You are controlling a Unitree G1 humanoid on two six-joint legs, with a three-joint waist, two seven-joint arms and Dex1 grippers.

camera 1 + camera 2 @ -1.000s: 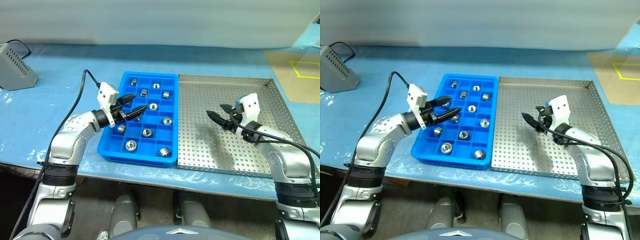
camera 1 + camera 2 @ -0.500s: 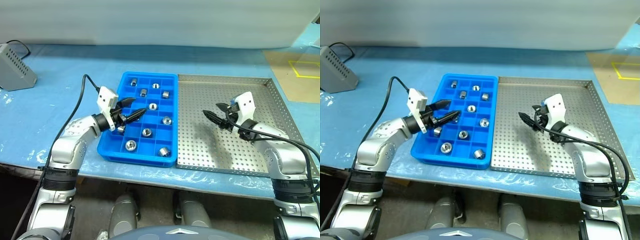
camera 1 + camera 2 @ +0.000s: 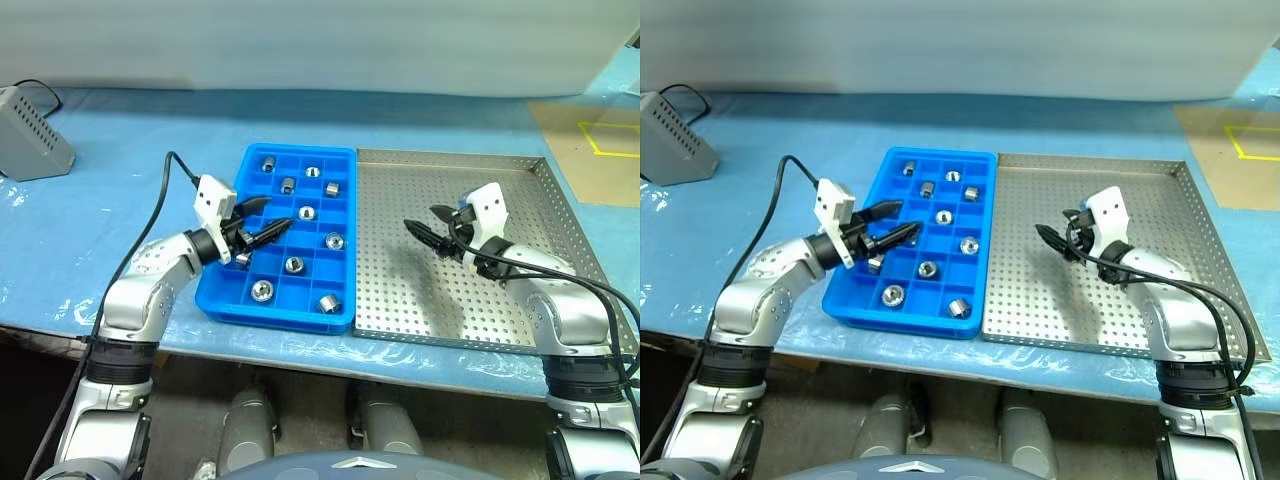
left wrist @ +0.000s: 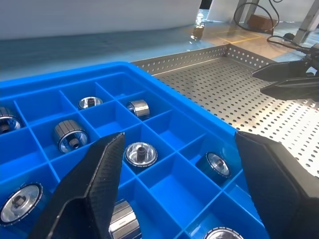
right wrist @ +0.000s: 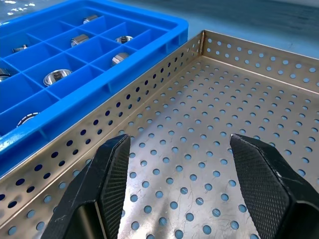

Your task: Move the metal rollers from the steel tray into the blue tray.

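**Both grippers spread and empty; rollers seated in the blue tray**

The left gripper (image 3: 262, 222), two black tapered fingers on a silver arm with a white block at the wrist, is held over the left side of the bright blue rectangular plastic tray (image 3: 345, 232). Its fingers are spread apart, and nothing is pinched between them. In the left wrist view, the two fingers (image 4: 94, 184) are seen wide apart above the compartments.

At the far left of the blue-covered table (image 3: 120, 160), a grey ribbed box (image 3: 30, 135) is seen, well apart from both trays.

The blue tray is divided into a grid of small square compartments. The small shiny silver metal rollers (image 3: 333, 241) are found in this tray, one to a compartment, scattered from its far end to its near end; about ten can be counted in the head views, though the number hidden by the left gripper cannot be told. Several compartments are left unfilled.

Just beside the blue tray, on its right, the large shallow silver steel tray (image 3: 520, 170) with a perforated base and low raised rim is laid. The two trays are set long side to long side; whether they touch cannot be told.

The right gripper (image 3: 425, 226) is held above the perforated base, towards the middle of the steel tray, pointed at the blue tray. Its black fingers (image 5: 107, 174) are likewise spread, with nothing gripped between them.
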